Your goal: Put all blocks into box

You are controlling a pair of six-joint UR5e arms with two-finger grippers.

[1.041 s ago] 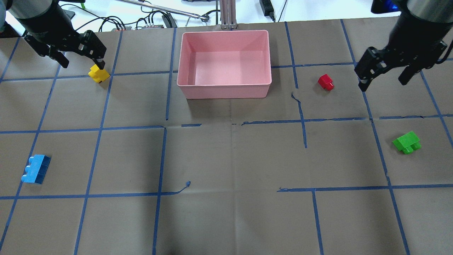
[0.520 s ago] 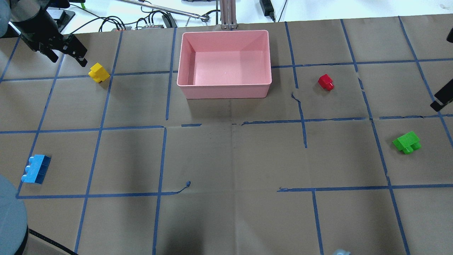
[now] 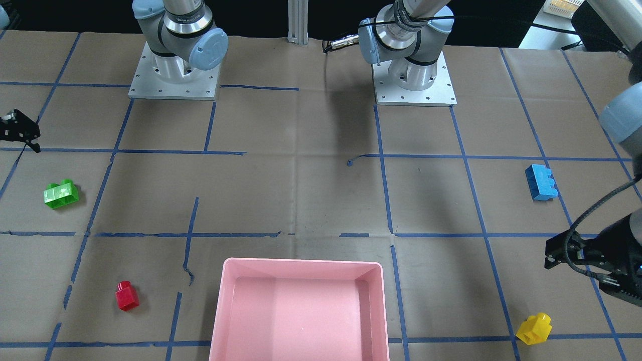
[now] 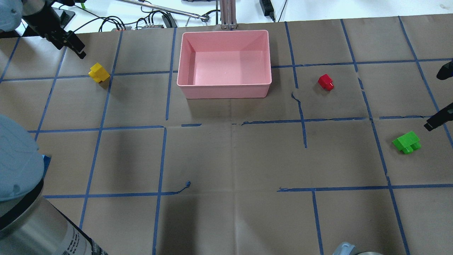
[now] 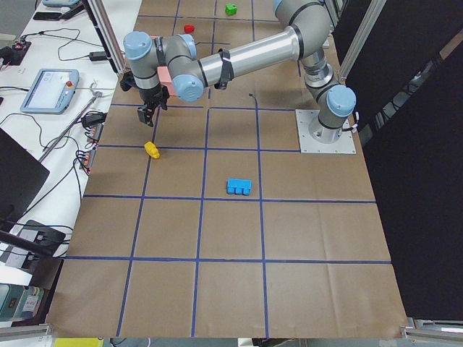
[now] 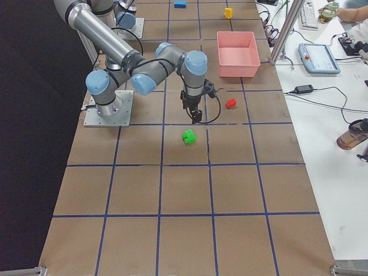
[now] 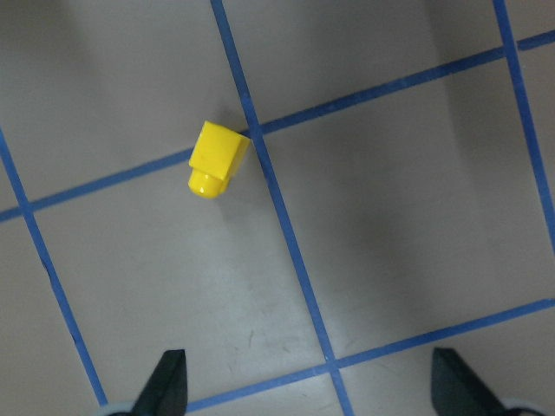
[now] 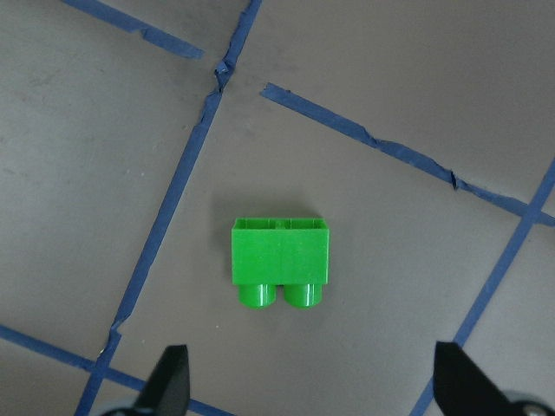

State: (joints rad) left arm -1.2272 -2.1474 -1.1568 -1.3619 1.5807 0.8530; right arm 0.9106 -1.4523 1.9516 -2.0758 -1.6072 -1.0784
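Pink box (image 4: pixel 224 91): yellow block (image 4: pixel 99 73), red block (image 4: pixel 325 81), green block (image 8: pixel 281 260), blue block (image 3: pixel 541 182) all lie outside it. Left gripper (image 7: pixel 312 381) wide open, empty, over yellow; right gripper (image 8: pixel 312 381) likewise over green, apparently clear of it.

A table (image 4: pixel 247 159) papered brown and gridded with blue tape (image 4: pixel 161 156), a cable-strewn white bench (image 4: pixel 318 9) along its far edge, black curtains (image 5: pixel 419 144) opposite.

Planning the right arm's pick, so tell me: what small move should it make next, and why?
Probably lower the right end effector straight down onto the green block. In the wrist view the block lies on the table between its open fingers, nothing is held, and the box is empty.
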